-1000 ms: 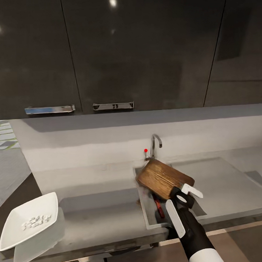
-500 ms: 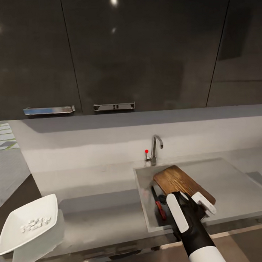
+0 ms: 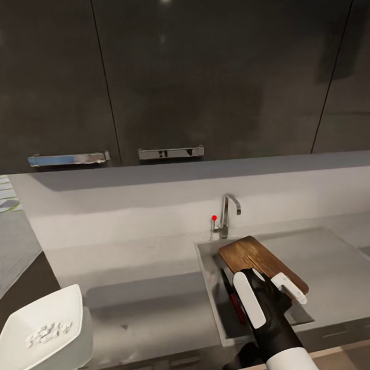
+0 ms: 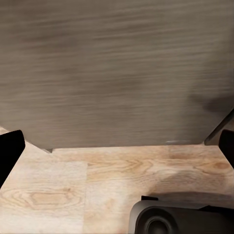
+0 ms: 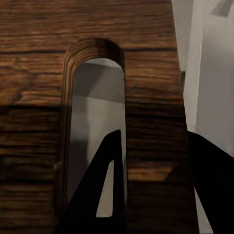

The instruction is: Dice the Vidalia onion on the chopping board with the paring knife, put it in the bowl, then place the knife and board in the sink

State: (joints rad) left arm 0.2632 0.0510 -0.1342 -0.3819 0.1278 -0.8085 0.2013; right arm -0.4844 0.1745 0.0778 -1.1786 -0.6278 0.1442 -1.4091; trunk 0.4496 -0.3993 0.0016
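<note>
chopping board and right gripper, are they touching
Touching. In the right wrist view one dark finger passes through the chopping board handle slot, the other outside its edge, gripping the wood; the head view shows the right gripper at the board's near end.

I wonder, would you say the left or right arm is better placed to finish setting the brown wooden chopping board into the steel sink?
The right. Its gripper already holds the brown wooden chopping board over the steel sink, one finger through its handle slot; the left wrist view faces cabinet and floor.

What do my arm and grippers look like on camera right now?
In the head view, the right arm is glossy black with a long white panel on top and a white sleeve below. The right gripper has black fingers. The left gripper's fingers show as plain black tips.
</note>
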